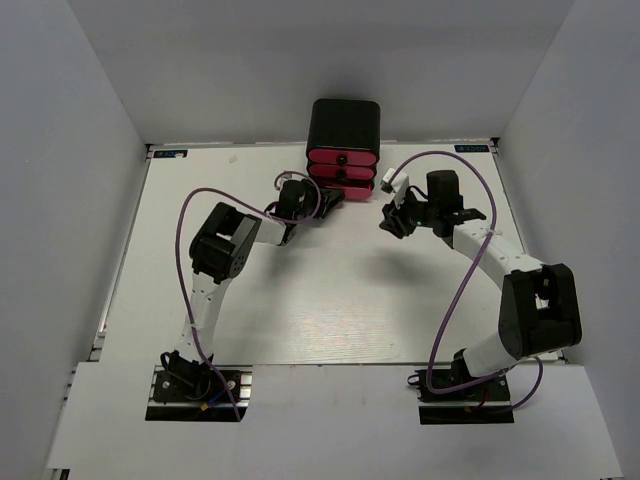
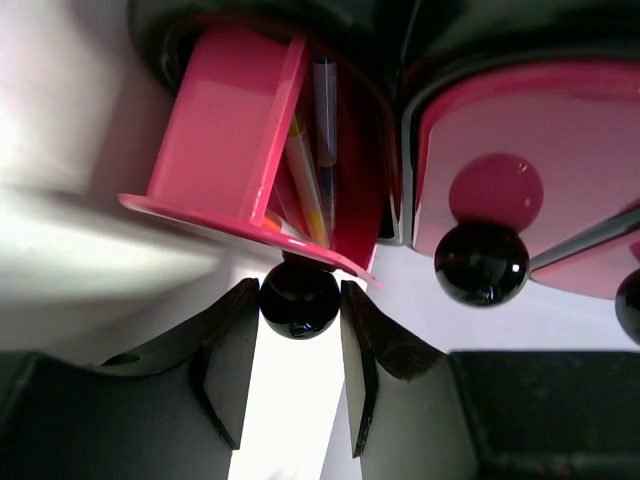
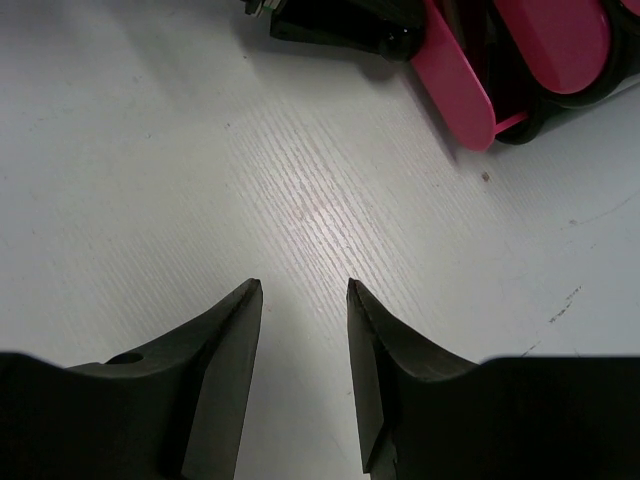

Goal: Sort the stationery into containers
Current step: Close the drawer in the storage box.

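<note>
The black cabinet [image 1: 343,120] stands at the back of the table with its pink drawers [image 1: 342,166] facing me. In the left wrist view the lowest drawer [image 2: 225,120] is pulled out, and stationery lies inside it: an orange-and-white marker [image 2: 305,185] and a thin blue pen [image 2: 325,115]. My left gripper [image 2: 300,285] is shut on that drawer's black knob [image 2: 298,305], with a finger pressing each side. The neighbouring drawer [image 2: 540,130] is shut. My right gripper [image 3: 303,285] hangs open over bare table, right of the cabinet, with nothing between its fingers.
White walls close in the table on three sides. In the right wrist view the open pink drawer [image 3: 455,85] and the left gripper's dark body [image 3: 340,25] lie ahead. The right arm's purple cable [image 1: 450,160] loops beside the cabinet.
</note>
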{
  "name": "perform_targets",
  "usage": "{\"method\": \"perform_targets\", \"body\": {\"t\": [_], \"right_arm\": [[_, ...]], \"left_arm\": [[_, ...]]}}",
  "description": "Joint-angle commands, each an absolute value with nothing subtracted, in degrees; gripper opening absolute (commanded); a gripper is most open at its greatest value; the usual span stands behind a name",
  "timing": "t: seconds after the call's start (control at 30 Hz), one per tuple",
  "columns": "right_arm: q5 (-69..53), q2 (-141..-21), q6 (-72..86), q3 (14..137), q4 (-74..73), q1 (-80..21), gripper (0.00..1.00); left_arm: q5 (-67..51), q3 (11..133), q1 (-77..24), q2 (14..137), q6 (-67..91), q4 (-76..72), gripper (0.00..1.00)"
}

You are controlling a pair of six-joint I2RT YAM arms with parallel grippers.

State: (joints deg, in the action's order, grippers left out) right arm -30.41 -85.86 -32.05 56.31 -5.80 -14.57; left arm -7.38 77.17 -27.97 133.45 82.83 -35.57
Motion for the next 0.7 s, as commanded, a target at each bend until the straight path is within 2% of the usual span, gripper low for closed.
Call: {"method": "perform_targets", "body": {"t": [0.0,0.37,0.67], "right_arm": [[-31.3,-83.9,-32.3,55.7,-4.7,-14.2,0.46],[-30.9,-83.0,-32.6,54.3,-5.2,-13.4,0.46],[-30.6,-81.8,-32.9,52.9,-5.4,-12.8,0.47]], "left_arm": [[-6.1,80.6,-27.7,132.9,83.4,-36.8,0.47],[-3.9,86.4,-27.2,135.7,83.9,-36.3,0.47],[-3.3,89.6,-27.2,137.5,84.5,-35.8,0.54]]}}
